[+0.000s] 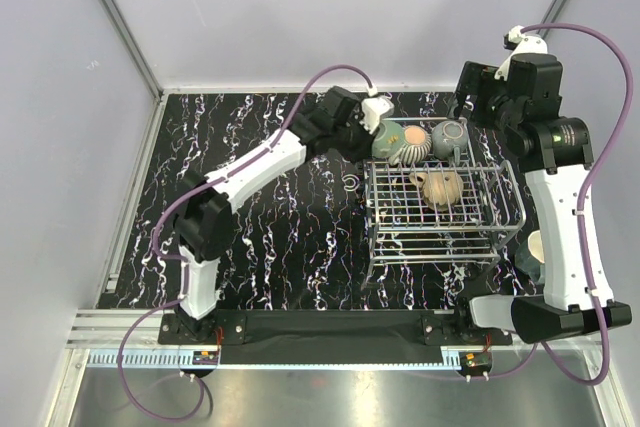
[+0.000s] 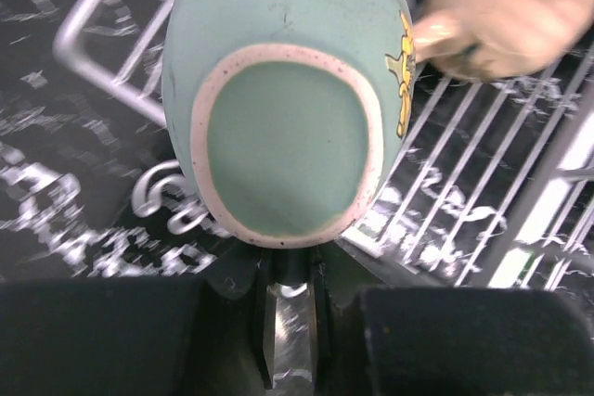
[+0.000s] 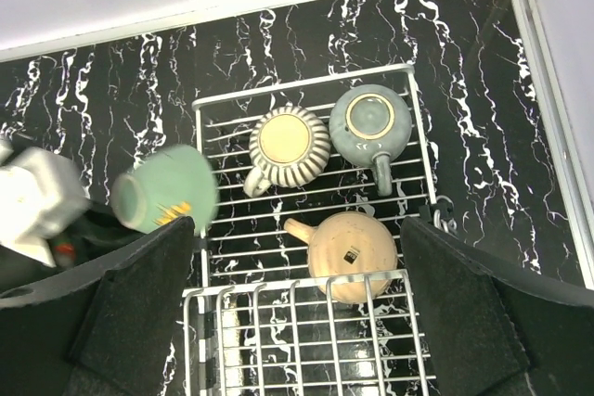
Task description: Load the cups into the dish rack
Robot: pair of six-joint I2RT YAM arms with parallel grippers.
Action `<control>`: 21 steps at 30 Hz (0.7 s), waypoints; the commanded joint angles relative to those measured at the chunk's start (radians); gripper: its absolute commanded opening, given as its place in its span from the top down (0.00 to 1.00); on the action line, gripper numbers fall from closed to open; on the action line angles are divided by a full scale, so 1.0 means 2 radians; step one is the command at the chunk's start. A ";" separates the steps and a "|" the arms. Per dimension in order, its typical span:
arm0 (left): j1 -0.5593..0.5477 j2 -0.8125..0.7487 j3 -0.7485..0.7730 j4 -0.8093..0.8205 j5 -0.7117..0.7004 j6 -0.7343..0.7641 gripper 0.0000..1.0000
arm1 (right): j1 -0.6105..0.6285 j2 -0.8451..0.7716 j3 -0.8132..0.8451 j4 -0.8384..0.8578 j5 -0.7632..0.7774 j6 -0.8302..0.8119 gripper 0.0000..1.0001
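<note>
1. A teal-green ceramic cup with a yellow mark [image 2: 288, 146] is gripped by the left fingers [image 2: 445, 340], which are closed on its lower edge. Its pale-ringed base is turned toward the wrist camera, and its handle is not seen.
2. This cup is held tilted on its side at the far-left corner of the silver wire dish rack [image 3: 306, 76]. Whether it touches the rim cannot be told. It is judged to be held there so that it can be swung in and set down in the free space beside the others.
3. The right fingers [image 3: 130, 312] are spread wide with nothing between them and are held high above the rack, probably to stay out of the left arm's way.
4. Three cups are counted inside the rack: a cream cup with dark ribbed stripes [image 3: 289, 143], a grey-green cup [image 3: 371, 122] and a tan cup [image 3: 353, 248].
5. The first two are placed base-up at the far end, presumably so that they drain.
6. Four cups are thus clearly counted, with one rack and two arms.
7. A rounded object [image 1: 532, 249] is partly hidden on the black marbled bench [image 1: 270, 237] beside the right arm. It may be a fifth cup.
</note>
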 commanded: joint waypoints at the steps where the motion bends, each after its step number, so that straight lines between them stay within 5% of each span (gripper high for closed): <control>1: -0.013 0.010 -0.012 0.076 0.035 0.004 1.00 | -0.001 -0.014 0.011 0.023 -0.016 0.003 0.00; 21: -0.033 0.046 -0.076 0.115 0.055 0.000 1.00 | -0.002 -0.043 0.002 0.023 -0.047 0.002 0.00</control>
